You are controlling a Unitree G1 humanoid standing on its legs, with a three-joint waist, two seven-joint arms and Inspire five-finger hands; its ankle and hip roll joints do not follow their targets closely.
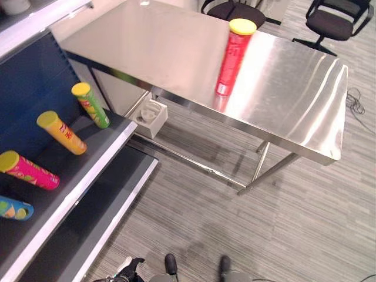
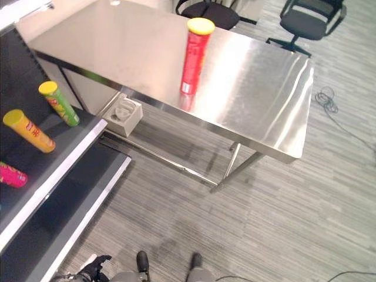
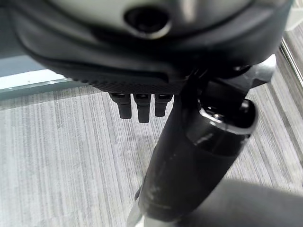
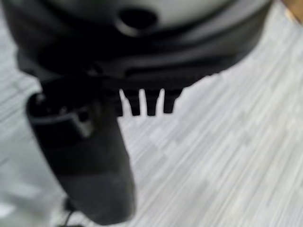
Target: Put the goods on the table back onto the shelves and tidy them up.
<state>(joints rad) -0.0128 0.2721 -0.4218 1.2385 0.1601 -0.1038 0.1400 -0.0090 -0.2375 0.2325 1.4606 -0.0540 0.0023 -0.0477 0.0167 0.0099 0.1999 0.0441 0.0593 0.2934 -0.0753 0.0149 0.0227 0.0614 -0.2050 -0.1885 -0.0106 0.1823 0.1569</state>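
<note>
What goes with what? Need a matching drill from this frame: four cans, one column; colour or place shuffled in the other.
Things:
1. can standing on the table
2. shelf can nearest the table
3. shelf can next along
4. third shelf can

States:
A. pink body, upright
B. red body, upright
C. green body, yellow lid
D. yellow-orange body

Pairs: 1-B, 2-C, 3-D, 4-A
</note>
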